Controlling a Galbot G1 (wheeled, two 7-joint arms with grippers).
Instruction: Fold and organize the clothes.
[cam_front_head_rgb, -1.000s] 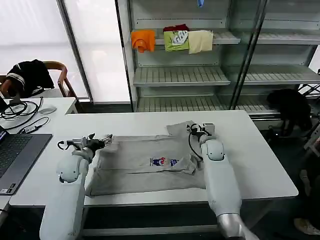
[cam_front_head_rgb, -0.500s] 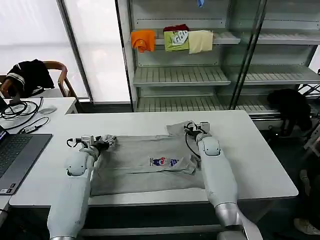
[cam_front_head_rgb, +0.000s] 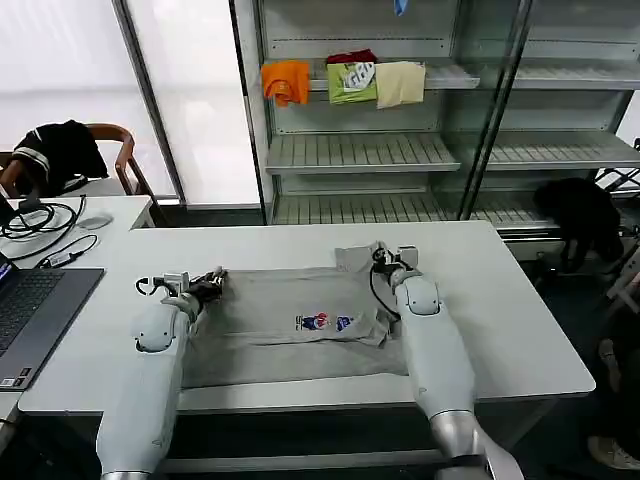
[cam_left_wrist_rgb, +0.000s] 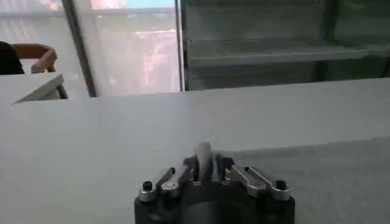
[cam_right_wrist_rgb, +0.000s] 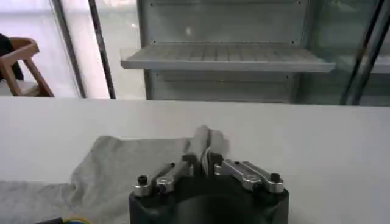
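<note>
On white table (cam_front_head_rgb: 500, 300), left pincer (cam_left_wrist_rgb: 203, 157) and right pincer (cam_right_wrist_rgb: 206, 141) both pinched closed on grey shirt (cam_front_head_rgb: 290, 330)

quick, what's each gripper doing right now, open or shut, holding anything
Left gripper: shut on the far left corner of the grey shirt.
Right gripper: shut on the shirt's far right edge, by the sleeve.

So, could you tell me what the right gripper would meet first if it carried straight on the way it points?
Past the light grey shirt's sleeve, likely only bare white table as far as the far edge; depth is unclear.
</note>
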